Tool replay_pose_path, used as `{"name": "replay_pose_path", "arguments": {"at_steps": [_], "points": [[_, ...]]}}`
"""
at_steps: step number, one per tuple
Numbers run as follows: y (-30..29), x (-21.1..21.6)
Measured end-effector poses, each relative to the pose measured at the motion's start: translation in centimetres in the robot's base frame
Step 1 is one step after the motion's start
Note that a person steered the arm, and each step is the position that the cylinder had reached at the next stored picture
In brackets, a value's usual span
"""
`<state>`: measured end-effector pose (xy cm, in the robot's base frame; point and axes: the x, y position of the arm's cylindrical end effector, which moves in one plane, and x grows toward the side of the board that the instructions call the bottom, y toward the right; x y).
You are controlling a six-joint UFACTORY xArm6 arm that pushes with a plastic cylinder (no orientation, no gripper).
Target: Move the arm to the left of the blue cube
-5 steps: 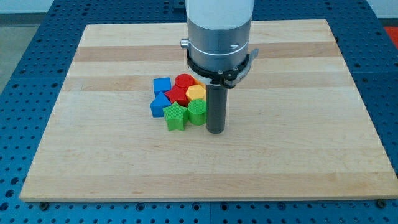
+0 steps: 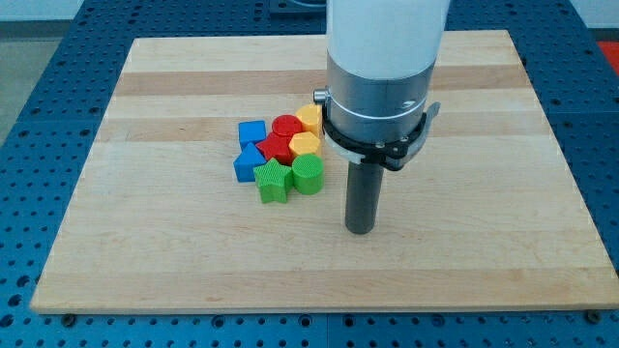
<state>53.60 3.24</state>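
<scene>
Camera view is showing my tip (image 2: 360,230), a fingerless rod, sitting at four o'clock from the blue cube (image 2: 251,132).

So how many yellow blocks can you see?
2. One yellow block sits at the cluster's top right, beside the arm. The other yellow block lies just below it, above the green cylinder. The arm may hide more.

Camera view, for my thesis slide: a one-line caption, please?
My tip rests on the wooden board, right of a block cluster whose blue cube sits at the far left.
</scene>
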Motion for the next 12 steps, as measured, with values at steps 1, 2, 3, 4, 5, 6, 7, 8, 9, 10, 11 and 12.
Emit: {"name": "replay_pose_path", "arguments": {"at_steps": [1,2,3,4,5,6,7,8,9,10,11,12], "points": [[-4.0,0.1],[-4.0,0.2],[-7.6,1.5],[-10.0,3.1],[-12.8,3.2],[-17.9,3.1],[-18.0,3.0],[-18.5,-1.5],[-18.5,-4.2],[-18.5,-9.7],[-18.5,-10.5],[-18.5,-14.6]]}}
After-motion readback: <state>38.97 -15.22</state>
